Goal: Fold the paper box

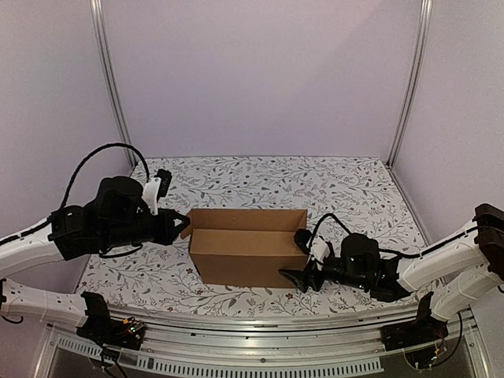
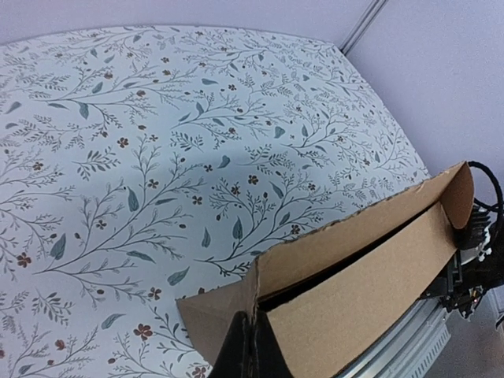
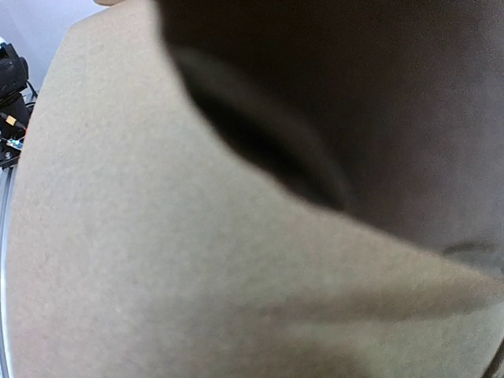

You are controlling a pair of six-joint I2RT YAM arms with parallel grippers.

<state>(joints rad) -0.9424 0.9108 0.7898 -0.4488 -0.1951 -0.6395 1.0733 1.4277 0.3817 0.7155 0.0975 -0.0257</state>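
Pale lilac walls (image 1: 260, 71), aluminium posts (image 1: 110, 79) in the back corners, table (image 1: 236, 177) under a leaf-and-flower print.

The paper box (image 1: 248, 252) stands mid-table, closer to the near edge. It is half formed, with its long walls upright, its top mostly covered by a folded-in panel, and a short flap angled outward at its left end.

From the top camera I see the left gripper (image 1: 179, 227) coming in level from the left and meeting that left end. I cannot make out its grip from up there. The left wrist camera settles it: both dark fingers (image 2: 236, 358) are pressed together with the cardboard's corner edge pinched between them. That view also looks down the length of the box to its curled far end, and shows the folded-in panel lying below the raised back flap.

The right gripper (image 1: 299, 258) is at the box's right end, near the front corner. From above, its two fingers stand wide apart, low by that corner. I cannot tell whether either finger touches the cardboard.

The right wrist camera gives little. Blurred brown cardboard fills the frame, with a dark out-of-focus shape across the top right. It shows only that the box is very close.
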